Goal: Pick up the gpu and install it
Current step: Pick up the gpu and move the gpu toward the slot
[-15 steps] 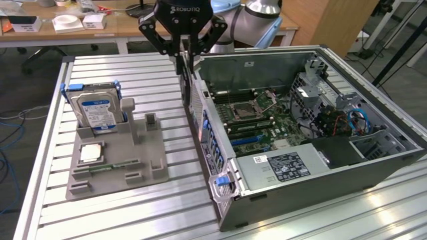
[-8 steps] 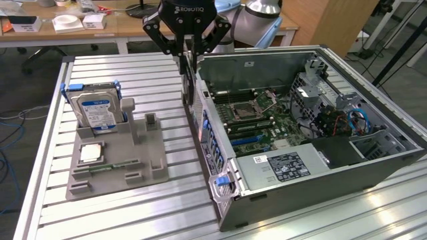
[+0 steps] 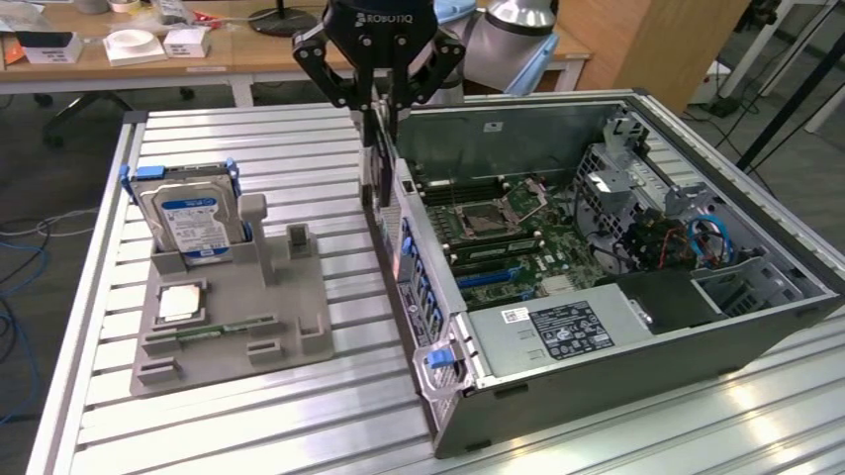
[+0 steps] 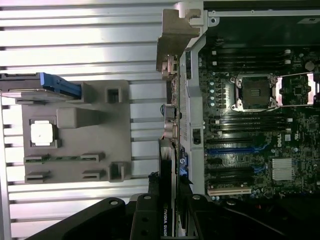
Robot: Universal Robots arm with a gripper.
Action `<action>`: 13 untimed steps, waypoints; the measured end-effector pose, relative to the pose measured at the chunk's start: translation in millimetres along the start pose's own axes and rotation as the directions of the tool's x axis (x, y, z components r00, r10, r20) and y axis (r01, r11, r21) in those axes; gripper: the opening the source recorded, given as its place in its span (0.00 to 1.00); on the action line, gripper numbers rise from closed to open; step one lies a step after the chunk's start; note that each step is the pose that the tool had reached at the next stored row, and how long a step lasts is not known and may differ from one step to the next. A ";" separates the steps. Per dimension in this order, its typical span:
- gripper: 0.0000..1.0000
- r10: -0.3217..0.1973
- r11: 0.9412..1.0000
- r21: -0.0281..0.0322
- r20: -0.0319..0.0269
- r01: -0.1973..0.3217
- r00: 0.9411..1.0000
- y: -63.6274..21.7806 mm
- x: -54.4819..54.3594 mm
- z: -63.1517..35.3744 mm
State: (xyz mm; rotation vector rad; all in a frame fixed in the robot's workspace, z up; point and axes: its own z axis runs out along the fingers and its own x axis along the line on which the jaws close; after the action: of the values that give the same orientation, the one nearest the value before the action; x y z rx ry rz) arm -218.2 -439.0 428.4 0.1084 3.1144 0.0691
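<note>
The claw (image 3: 380, 103), marked "ROBOTIQ" on its black body, was seen above the far part of the table (image 3: 264, 139), closed part-way onto the gpu (image 3: 379, 158). The card was held upright and edge-on, hung above the table just beside the rear wall of the open computer case (image 3: 739, 341), between that wall and the grey fixture (image 3: 284, 307). In the wrist view the claw (image 4: 171, 201) was clamped on both faces of the gpu (image 4: 169, 165), on whose edge "NVIDIA QUAD" could be read, and its silver bracket (image 4: 175, 45) was found at the end farthest from the claw. The case was laid on its side towards the table edge at the exterior view's right, with the motherboard (image 3: 509, 242) exposed. A white-and-black label (image 3: 571, 330) was carried by the power supply; its print could not be read. On the fixture a hard drive (image 3: 196, 223) with a blue-white label was stood upright, its text illegible.
</note>
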 end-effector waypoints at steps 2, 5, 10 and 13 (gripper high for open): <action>0.26 0.000 1.000 0.000 0.000 0.000 1.000 0.1 -1.7 0.0; 0.26 0.000 1.000 0.000 0.000 0.000 1.000 0.3 -4.2 0.1; 0.26 0.000 1.000 0.000 0.000 0.000 1.000 0.6 -8.4 0.2; 0.26 0.000 1.000 0.000 0.000 0.000 1.000 0.8 -10.7 0.3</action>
State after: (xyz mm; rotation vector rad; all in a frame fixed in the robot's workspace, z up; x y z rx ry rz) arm -207.4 -439.0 428.4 0.1086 3.1144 0.0690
